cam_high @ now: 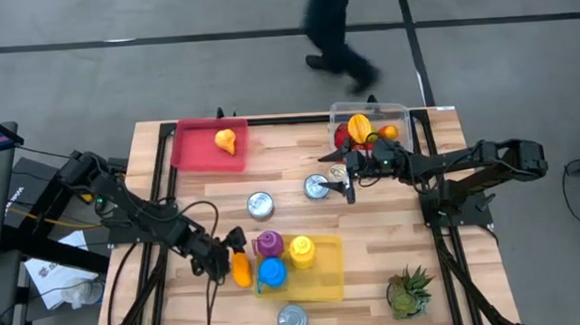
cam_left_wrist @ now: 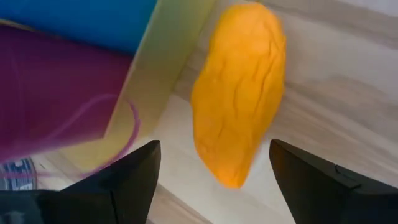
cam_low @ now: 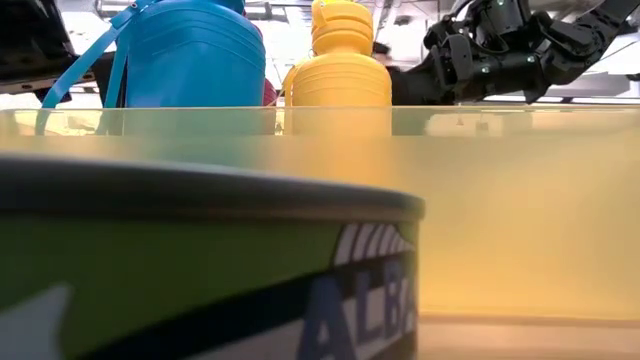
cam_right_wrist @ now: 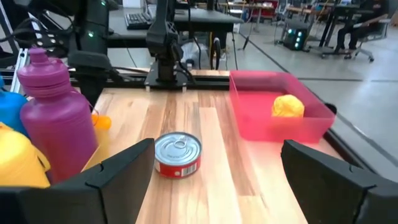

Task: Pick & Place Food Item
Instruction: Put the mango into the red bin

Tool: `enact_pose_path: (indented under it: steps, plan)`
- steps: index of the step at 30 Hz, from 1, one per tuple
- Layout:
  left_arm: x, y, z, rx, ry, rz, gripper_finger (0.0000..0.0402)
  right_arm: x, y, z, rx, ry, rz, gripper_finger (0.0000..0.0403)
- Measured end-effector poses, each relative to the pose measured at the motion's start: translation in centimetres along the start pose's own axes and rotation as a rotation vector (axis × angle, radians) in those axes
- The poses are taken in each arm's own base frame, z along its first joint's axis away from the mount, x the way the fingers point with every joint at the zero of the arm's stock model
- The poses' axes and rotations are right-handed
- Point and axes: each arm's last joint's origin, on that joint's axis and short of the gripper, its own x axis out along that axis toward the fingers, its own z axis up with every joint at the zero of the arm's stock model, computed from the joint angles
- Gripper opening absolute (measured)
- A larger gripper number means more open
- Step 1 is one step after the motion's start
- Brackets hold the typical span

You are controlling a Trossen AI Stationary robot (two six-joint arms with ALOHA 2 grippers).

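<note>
Progress looks early: the left gripper (cam_high: 226,262), fingers spread, sits just beside the orange food piece (cam_high: 240,270) lying left of the yellow tray (cam_high: 327,270), ungrasped. The right gripper (cam_high: 343,179) waits, spread and empty.

Blurred can (cam_low: 200,270), label cut off

Green-labelled can (cam_low: 200,270) close up, blue bottle (cam_low: 190,55), yellow bottle (cam_low: 340,65), dark arm (cam_low: 500,45) behind

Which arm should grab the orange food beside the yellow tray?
Left. The left gripper is open right at the orange food, which lies between its fingers in the wrist view. The right gripper sits far off, open, near the clear bin.
</note>
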Motion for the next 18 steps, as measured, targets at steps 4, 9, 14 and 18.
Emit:
enact_pose_path:
  steps: [4,9,14,18]
  plan:
    - [0.5,0.1,0.4,-0.022,0.009,-0.012,0.029,0.0,0.0,-0.2,0.009,0.017,0.003,0.0336]
    - [1.7,-0.3,0.6,-0.012,0.017,-0.075,0.029,0.0,0.0,-0.2,0.028,0.019,0.006,0.0336]
    - [2.3,-0.3,0.9,-0.007,-0.006,-0.077,0.029,0.0,0.0,-0.2,0.034,0.024,0.006,0.0336]
    - [2.6,-0.2,1.2,0.002,-0.049,-0.088,0.029,0.0,0.0,-0.2,0.034,0.025,0.007,0.0336]
